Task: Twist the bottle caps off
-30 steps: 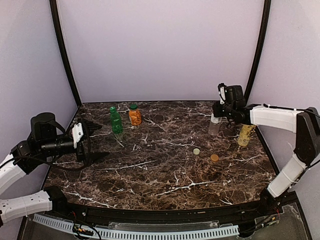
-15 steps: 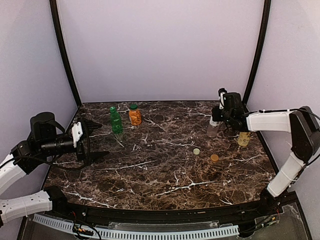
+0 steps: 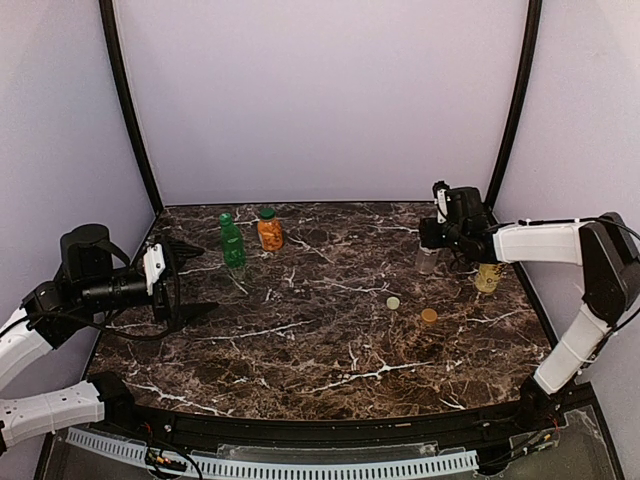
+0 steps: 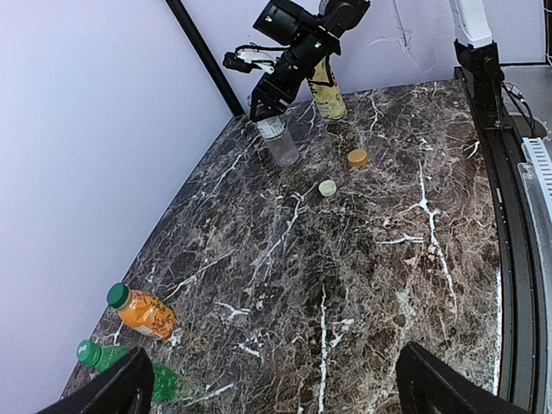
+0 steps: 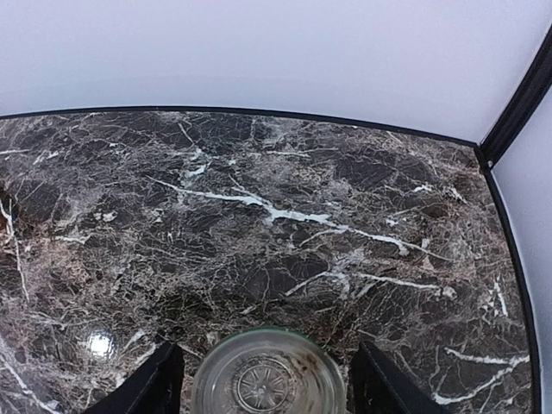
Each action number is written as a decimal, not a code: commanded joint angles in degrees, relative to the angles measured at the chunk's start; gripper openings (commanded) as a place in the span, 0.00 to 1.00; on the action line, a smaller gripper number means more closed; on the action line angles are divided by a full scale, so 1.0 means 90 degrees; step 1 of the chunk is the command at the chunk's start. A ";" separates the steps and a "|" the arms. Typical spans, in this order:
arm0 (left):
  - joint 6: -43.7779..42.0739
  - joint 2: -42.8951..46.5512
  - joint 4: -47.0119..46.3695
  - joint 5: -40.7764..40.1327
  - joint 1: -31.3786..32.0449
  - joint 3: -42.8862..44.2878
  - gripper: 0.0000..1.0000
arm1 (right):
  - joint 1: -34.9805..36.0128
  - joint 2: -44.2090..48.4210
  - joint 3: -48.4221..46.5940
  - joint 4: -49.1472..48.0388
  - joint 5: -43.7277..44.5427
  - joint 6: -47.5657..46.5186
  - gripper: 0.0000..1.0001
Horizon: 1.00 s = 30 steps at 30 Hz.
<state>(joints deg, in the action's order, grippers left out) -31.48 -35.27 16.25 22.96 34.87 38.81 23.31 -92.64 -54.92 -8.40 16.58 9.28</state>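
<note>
right tool (image 5: 271,390) has spread — clear bottle (image 4: 281,145) stands between its fingers

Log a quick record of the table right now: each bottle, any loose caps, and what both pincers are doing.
green bottle: far left, upright, cap on
orange bottle: just right of the green one, green cap on
clear bottle: far right, upright, under the right pincer
yellow bottle: right of the clear one, top hidden by the arm
loose caps: pale green cap and orange cap, lying on the table
left pincer: open, empty
right pincer: open, fingers either side of the clear bottle
</note>
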 commanded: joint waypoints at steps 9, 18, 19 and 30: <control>0.1102 -0.0078 -0.0476 -0.0737 -0.0194 0.0325 0.99 | 0.0054 0.0780 -0.0988 0.1320 -0.0115 -0.0244 0.99; 0.0690 -0.2068 0.1571 -0.1452 -0.0409 0.1687 0.99 | 0.0108 0.2111 -0.1344 0.1600 -0.1121 -0.0221 0.99; 0.0501 -0.2244 0.1912 -0.1620 -0.0425 0.2012 0.99 | 0.0113 0.2261 -0.1324 0.1577 -0.1288 -0.0205 0.99; 0.0640 -0.5590 0.3909 -0.1872 -0.1651 0.5272 0.97 | 0.0326 0.3045 -0.1206 0.1443 -0.2788 0.0142 0.99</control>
<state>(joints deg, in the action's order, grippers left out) -27.81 -83.07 44.64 6.50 23.27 84.49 25.30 -66.28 -65.89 4.75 -2.24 8.88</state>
